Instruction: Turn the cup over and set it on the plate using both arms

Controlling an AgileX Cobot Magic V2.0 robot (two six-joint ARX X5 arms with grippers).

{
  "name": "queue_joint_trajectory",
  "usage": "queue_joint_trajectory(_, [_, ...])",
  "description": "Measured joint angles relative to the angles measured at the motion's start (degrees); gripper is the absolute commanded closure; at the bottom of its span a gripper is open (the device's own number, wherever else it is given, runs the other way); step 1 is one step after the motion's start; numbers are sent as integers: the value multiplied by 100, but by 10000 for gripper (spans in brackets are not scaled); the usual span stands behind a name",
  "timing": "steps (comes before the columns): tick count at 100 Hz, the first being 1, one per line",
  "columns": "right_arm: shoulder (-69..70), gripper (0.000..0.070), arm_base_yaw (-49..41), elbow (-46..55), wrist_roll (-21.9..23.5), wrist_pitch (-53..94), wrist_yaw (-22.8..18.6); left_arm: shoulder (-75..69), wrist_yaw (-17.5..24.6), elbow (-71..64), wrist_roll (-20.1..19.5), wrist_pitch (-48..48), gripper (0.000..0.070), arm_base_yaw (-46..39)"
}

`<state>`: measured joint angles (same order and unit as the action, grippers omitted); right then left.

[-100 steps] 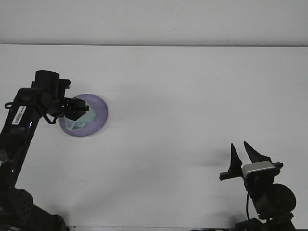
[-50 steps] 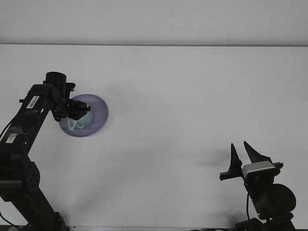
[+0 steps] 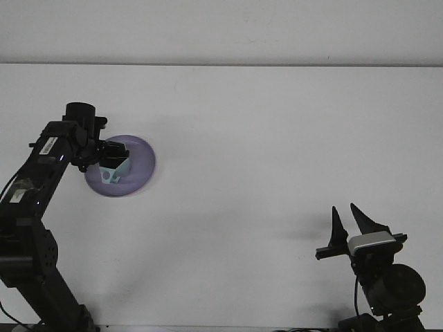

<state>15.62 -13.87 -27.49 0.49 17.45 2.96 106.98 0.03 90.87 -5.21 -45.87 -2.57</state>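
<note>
White counter (image 3: 277, 152) fills the view, bare apart from the plate and the two arms, with a pale wall behind. On it, toward the left side, the small pale green cup (image 3: 111, 171) sits on the purple plate (image 3: 142, 162), over the plate's left half, with what looks like its handle toward the plate's near edge. The left gripper (image 3: 114, 158) is right at the cup's far rim, jaws around or against it; the contact is too small and dark to say whether they hold firmly or have begun to loosen.

The step in hand appears to be the set-down and release. To do it well, the cup's base should rest flat on the plate before the jaws part, and they should open only enough to clear the rim. The arm should then lift straight up from the plate rather than sideways, since a sideways drag could tip the light cup or slide the plate.

Well away from the plate, at the counter's near right corner, the right gripper (image 3: 349, 223) points upward with jaws spread and empty.
</note>
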Motion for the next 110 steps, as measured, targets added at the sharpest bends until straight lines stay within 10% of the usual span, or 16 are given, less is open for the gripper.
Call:
queue_joint_trajectory(61, [0,432,0,0,-2,2,0,-1123,11,1307,103,-1351,167,-11])
queue_joint_trajectory(84, [0,432,0,0,0,2,2,-2632,319,1355,212,-1379,700,-20])
queue_joint_trajectory(110, [0,432,0,0,-4,0,7,-4487,431,13,236,7,688,-20])
